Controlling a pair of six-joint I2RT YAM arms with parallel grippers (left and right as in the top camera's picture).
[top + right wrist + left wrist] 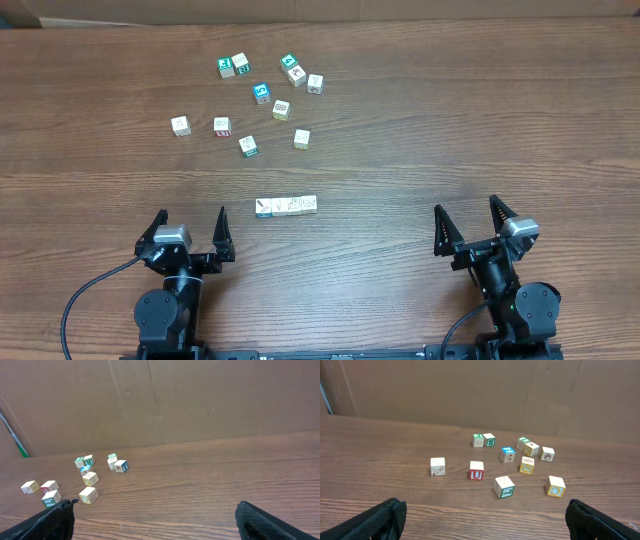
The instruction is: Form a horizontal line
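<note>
Where the wood-grain bench (pixel 480 120) fills the overhead view, both arms sit at its near edge, well apart from each other. The left hand (pixel 191 215) has its fingers spread wide and holds nothing. The right hand (pixel 466 207) is likewise wide and empty. In the left wrist view the dark fingertips (pixel 380 520) show, one at each bottom corner.

The horizontal line (pixel 286 206) lies on the bench between the two hands, nearer the left one and a little ahead of its fingertips. It is four pale cubes touching side by side, the row very slightly tilted, with the blue-edged cube (pixel 263 207) at its left end.

Farther out, well apart from the row, eleven loose cubes (pixel 281 109) lie scattered, two pairs touching or nearly so. Among them are a red-lettered cube (pixel 476 470) and a yellow-edged cube (pixel 555 486).
</note>
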